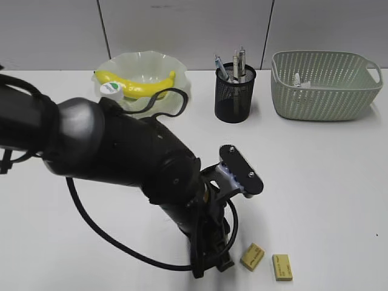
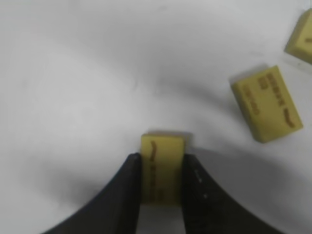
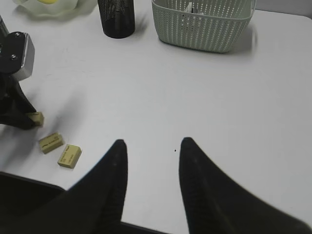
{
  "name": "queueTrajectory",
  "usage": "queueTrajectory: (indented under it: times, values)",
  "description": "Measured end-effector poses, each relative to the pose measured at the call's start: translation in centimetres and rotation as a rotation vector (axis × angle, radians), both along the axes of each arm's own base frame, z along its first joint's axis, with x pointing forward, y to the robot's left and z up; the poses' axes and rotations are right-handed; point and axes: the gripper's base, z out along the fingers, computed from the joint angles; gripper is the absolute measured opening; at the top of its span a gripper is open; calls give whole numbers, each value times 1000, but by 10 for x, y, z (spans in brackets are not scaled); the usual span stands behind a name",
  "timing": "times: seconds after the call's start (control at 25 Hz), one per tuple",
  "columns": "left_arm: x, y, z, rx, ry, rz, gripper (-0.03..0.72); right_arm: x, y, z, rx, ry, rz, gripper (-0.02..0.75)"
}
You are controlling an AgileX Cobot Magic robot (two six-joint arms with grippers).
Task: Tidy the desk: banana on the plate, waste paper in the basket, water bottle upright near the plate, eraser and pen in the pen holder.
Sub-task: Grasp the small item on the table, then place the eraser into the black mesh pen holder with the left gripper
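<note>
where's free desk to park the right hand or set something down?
Free: the desk right-centre, between the basket and the two loose erasers; the right hand points toward it. Crowded: front-centre, where the left hand pinches a third eraser, and the plate–pen holder row.

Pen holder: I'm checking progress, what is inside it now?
Several pens stand in the pen holder. No eraser shows inside, though the mesh hides the bottom. Three erasers are on the desk, one between the left end effector's fingers.
</note>
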Motion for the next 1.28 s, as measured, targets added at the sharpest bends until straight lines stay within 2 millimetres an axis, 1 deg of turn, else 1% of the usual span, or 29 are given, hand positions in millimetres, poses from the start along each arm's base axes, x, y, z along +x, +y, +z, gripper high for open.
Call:
queueTrajectory:
  times: [0.04,0.12,0.2,0.24,0.36,0.44,0.48,0.52,0.56,0.6,0.68,0.8,0.92,1.0,1.04,1.2,1.28]
  values:
    - [2,-2,4,-9,-12,-4,185,0,0,0,0,0,0,295]
    - [11,-7,22,-57,-71,-15,185,0,0,0,0,0,0,295]
    - [29,-15,54,-173,-186,-17,185,0,0,0,0,0,0,295]
    - [39,-19,69,-242,-251,-13,185,0,0,0,0,1,0,295]
    - [80,-24,116,-477,-463,32,185,0,0,0,0,1,0,295]
    - [109,-22,134,-606,-594,67,185,0,0,0,0,1,0,295]
    - [124,-21,139,-667,-656,85,185,0,0,0,0,1,0,295]
    - [137,-21,141,-715,-705,99,185,0,0,0,0,1,0,295]
    - [152,-20,139,-737,-736,119,185,0,0,0,0,1,0,295]
    - [162,-20,136,-752,-755,131,185,0,0,0,0,1,0,295]
    - [179,-23,122,-758,-768,151,185,0,0,0,-1,1,0,295]
    - [200,-29,95,-743,-761,167,185,0,0,0,-1,1,0,295]
    - [209,-32,74,-726,-731,197,185,0,0,0,-1,1,0,295]
    - [211,-31,66,-711,-712,207,190,0,0,0,-1,1,0,294]
    - [212,-30,64,-707,-709,212,212,0,0,0,-1,1,0,293]
    - [214,-28,65,-702,-706,218,358,0,0,0,-1,1,0,286]
    - [214,-28,66,-696,-702,219,389,0,0,0,-1,1,0,281]
